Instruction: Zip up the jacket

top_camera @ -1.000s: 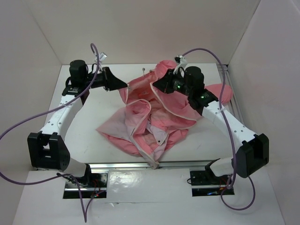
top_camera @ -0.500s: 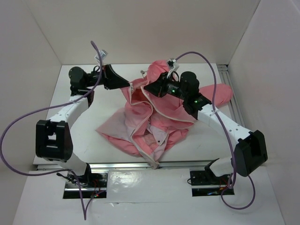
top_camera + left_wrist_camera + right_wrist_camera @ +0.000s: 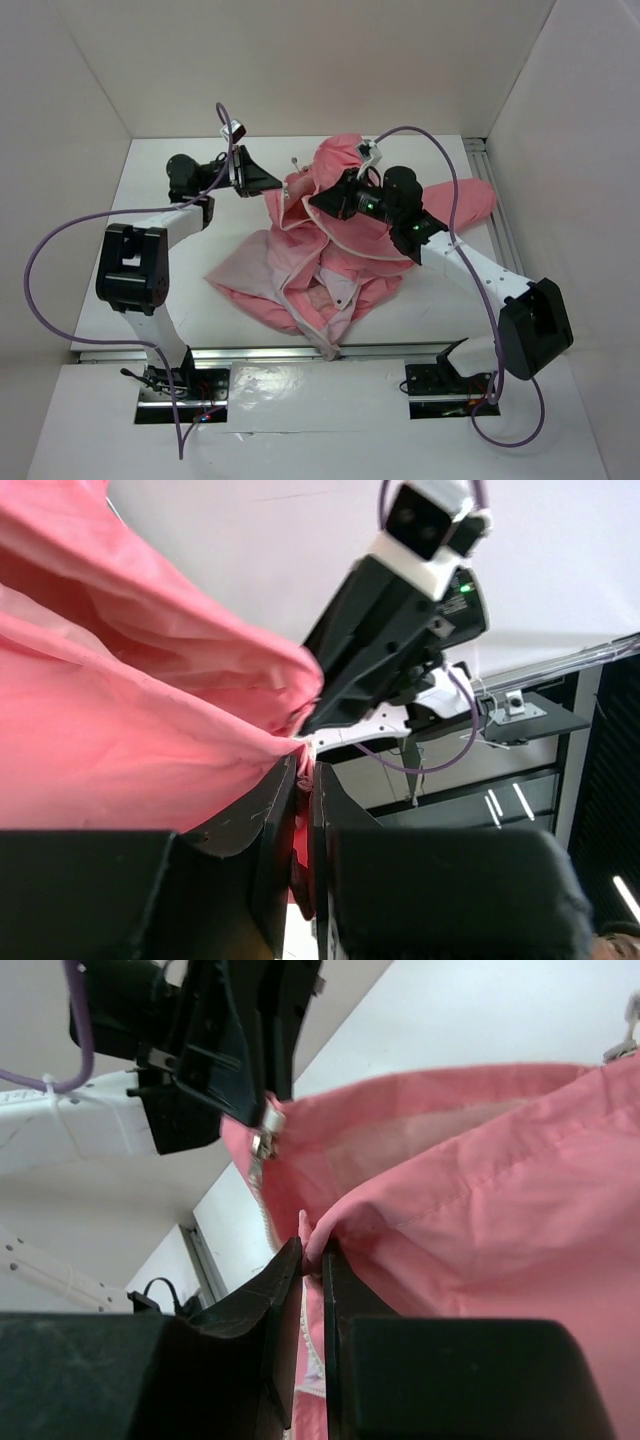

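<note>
Firmly left tool (image 3: 305, 772) (right tool (image 3: 310, 1250) too) pinches jacket (image 3: 345, 250).

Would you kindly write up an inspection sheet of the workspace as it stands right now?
Surface: white table, its middle covered by fabric.
Job's things: jacket crumpled, front open and unzipped, pale lining showing.
Clutter: nothing seen.
Grippers: left gripper and right gripper each pinch a jacket edge between shut fingers, close together at the far side.
Cables: purple cables loop off both arms; the right one arcs above the jacket.
Surroundings: white walls on three sides; metal rail along the near edge.
</note>
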Available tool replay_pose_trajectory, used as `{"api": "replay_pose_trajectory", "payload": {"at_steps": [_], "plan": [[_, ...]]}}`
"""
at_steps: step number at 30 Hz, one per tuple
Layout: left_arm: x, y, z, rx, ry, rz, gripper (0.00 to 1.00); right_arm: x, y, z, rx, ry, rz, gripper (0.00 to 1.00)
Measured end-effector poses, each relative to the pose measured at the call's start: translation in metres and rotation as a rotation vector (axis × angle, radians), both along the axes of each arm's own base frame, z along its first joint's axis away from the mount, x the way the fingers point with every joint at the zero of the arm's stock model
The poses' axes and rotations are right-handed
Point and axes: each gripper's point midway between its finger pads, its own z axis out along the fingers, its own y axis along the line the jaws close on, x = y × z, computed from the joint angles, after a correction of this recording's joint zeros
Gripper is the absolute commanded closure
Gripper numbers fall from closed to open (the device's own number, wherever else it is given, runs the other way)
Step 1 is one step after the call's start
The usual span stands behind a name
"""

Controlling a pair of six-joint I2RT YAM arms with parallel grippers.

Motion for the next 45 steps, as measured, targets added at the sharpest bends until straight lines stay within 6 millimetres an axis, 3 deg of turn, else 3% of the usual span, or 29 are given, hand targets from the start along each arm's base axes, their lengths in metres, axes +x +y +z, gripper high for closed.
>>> {"api": "replay_pose_trajectory", "payload": {"at_steps": [5,13,27,45], "plan": [[-0.003,-0.004,0.002,-0.006,0.014,-0.013,1.0,-0.004,-0.004,-0.016,0.015,0.061,0.0,1.0],[-0.005,-0.009,0.012,-0.011,-0.001,-0.031,1.0,-0.005,0.001,0.004,0.08,0.013,0.029,1.0],[-0.007,-0.012,0.019,-0.016,-0.003,-0.046,1.0,-0.001,0.002,0.017,0.155,-0.013,0.081,1.0],[-0.008,-0.012,0.019,-0.015,-0.002,-0.047,1.0,-0.003,0.009,0.013,0.19,0.007,0.151,1.0]]}}
